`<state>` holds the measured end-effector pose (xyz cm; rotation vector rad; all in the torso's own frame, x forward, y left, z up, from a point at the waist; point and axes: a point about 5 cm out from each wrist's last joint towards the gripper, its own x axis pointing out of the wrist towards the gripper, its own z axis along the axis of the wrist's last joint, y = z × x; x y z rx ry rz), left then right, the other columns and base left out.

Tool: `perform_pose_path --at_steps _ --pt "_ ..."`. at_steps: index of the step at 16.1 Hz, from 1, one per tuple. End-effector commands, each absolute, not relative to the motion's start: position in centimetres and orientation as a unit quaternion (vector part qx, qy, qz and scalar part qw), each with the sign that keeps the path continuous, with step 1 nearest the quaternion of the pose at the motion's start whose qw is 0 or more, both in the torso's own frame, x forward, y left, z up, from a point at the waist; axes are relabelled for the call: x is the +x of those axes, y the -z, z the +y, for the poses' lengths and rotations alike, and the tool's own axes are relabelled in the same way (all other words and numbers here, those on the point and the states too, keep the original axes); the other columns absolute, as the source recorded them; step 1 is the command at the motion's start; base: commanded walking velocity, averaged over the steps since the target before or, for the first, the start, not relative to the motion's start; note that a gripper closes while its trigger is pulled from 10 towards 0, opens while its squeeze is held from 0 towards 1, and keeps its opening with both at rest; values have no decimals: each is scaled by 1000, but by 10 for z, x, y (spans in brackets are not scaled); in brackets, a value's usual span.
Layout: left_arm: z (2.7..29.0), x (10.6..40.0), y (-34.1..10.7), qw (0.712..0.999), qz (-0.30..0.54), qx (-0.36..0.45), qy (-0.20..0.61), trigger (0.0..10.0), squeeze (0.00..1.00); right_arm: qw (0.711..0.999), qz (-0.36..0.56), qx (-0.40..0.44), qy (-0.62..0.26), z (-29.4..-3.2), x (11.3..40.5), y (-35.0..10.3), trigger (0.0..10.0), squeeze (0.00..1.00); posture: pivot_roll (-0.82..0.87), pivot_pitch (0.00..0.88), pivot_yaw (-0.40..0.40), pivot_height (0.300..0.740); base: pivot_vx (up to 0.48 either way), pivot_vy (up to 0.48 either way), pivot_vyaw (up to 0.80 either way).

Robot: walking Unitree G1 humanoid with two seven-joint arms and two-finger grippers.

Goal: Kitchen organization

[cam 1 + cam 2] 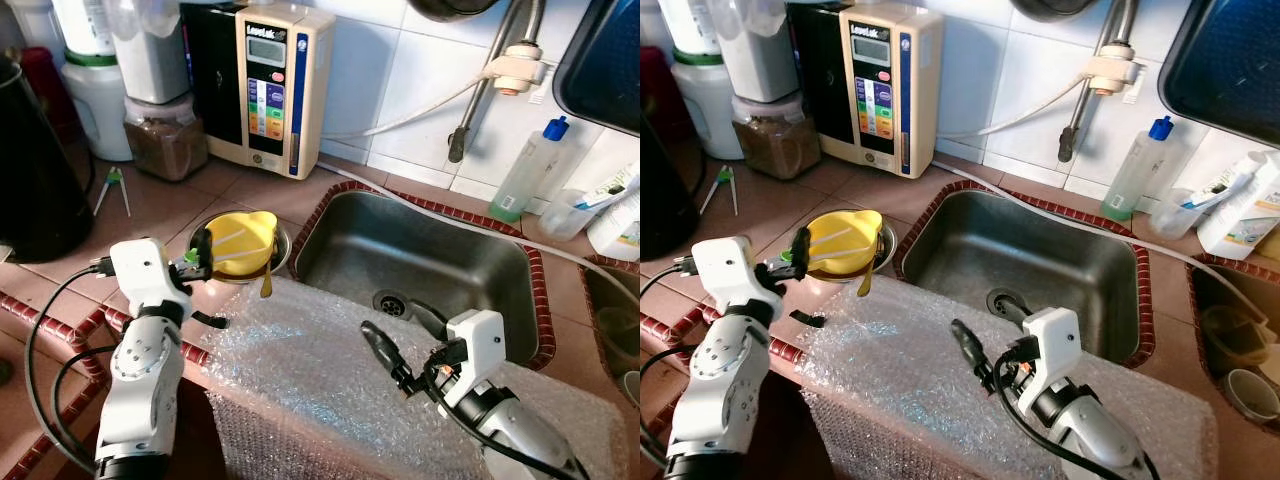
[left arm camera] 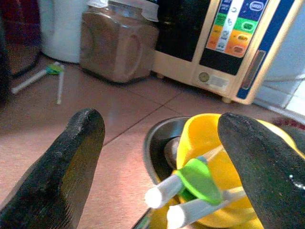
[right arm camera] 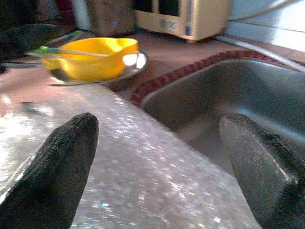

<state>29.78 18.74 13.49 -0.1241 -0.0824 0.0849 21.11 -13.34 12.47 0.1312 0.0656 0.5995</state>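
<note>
A yellow plastic bowl [image 1: 243, 240] sits inside a metal bowl [image 1: 283, 252] on the tiled counter, just left of the sink [image 1: 420, 260]. White training chopsticks with a green clip [image 2: 193, 183] rest across the yellow bowl. My left gripper [image 1: 205, 285] is open beside the bowl, and the chopsticks' ends lie between its fingers [image 2: 71, 162] without being touched. My right gripper [image 1: 400, 325] is open and empty above a sheet of bubble wrap [image 1: 300, 370], at the sink's front edge.
A second pair of white-green chopsticks [image 1: 112, 185] lies on the counter. Against the wall stand a black kettle [image 1: 35, 170], a jar of brown powder [image 1: 165, 140] and a water ionizer [image 1: 270, 90]. A blue-capped bottle [image 1: 530, 170] stands behind the sink, below the tap [image 1: 490, 80].
</note>
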Motion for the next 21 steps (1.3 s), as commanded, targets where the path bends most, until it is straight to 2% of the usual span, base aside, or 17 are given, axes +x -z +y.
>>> perform_pose_path --at_steps 1,6,7,11,12,13,18,21 --pt "184 301 -137 996 -42 -70 -33 10000 1000 948 32 62 -310 -133 210 -129 10000 0 90 0 -104 740 0 0 0" --pt "182 310 -134 994 -20 -99 -48 10000 1000 942 60 71 -323 -137 203 -124 10000 0 102 0 -102 740 0 0 0" --pt "181 311 -135 993 -8 -112 -27 10000 0 938 56 59 -337 -130 206 -126 10000 0 96 0 -98 740 0 0 0" --pt "185 312 -141 993 -15 -116 -29 10000 0 937 56 69 -337 -128 208 -124 10000 0 131 0 -90 740 0 0 0" --pt "187 311 -140 993 -13 -115 -35 3373 0 936 56 73 -339 -127 209 -124 10000 0 136 0 -87 740 0 0 0" --pt "188 311 -140 992 -10 -123 -40 0 0 936 55 73 -340 -126 210 -124 10000 0 136 0 -83 740 0 0 0" --pt "186 317 -143 987 -1 -154 -41 0 0 929 63 101 -350 -125 212 -124 10000 0 135 0 -86 740 0 0 0" --pt "186 318 -144 985 -1 -164 -46 0 0 931 66 82 -350 -127 211 -121 10000 0 128 0 -84 740 0 0 0"
